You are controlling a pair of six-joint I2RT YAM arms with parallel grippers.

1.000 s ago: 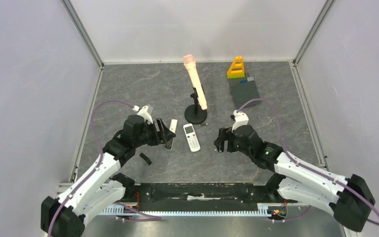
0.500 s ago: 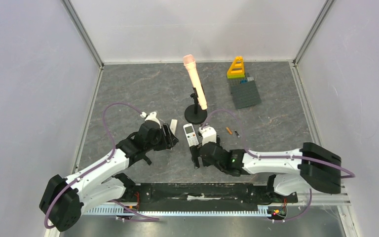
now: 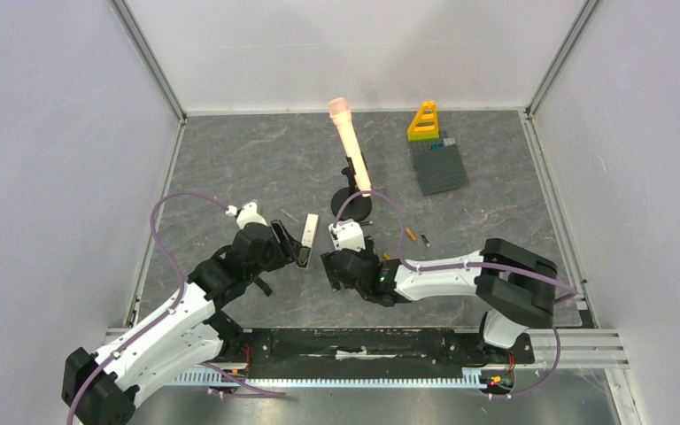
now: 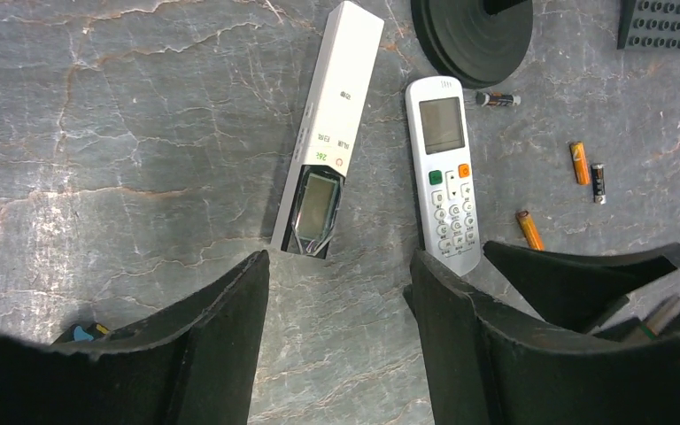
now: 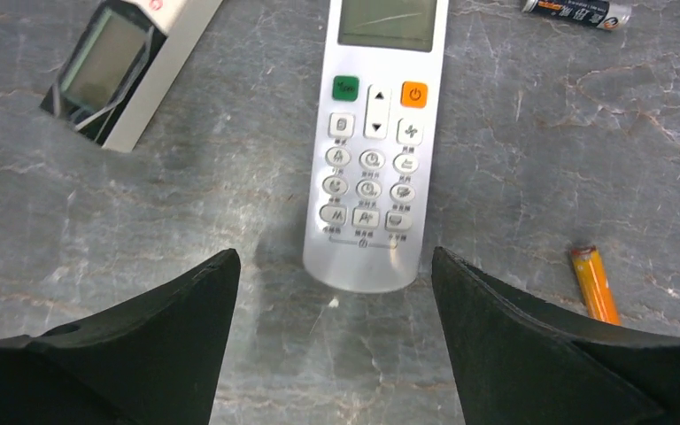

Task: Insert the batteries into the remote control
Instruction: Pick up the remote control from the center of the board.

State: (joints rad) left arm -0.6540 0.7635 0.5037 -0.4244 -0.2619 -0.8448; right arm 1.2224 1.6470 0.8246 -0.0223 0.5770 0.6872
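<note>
Within the last second the right arm had swung in from the right side of the desk [image 3: 230,159]. Its right tool [image 5: 335,257] now stood over the near end of the remote [image 5: 374,150], jaws spread to either side of it and gripping nothing. Whether they had reached the desk I could not tell. The left tool [image 4: 341,266] had barely shifted. It hung spread and empty just short of the second remote [image 4: 328,133], which lay beside the first without touching it. The remote lay flat and buttons up near the middle of the desk, just in front of the stand base [image 4: 474,35], and in the top view the right wrist now covered most of it. The batteries lay loose on the desk: an orange battery [image 5: 594,283] just right of the remote's near end, a dark battery [image 4: 496,99] by its far end, and a pair [image 4: 579,163], one orange and one dark, farther right (the arm's sweep had uncovered these two). By my reading nothing was loaded yet. The swing suggested the remote was being dealt with first, probably to lift or turn it. Its button face was up, and the battery bay, nowhere visible, presumably sat underneath.
</note>
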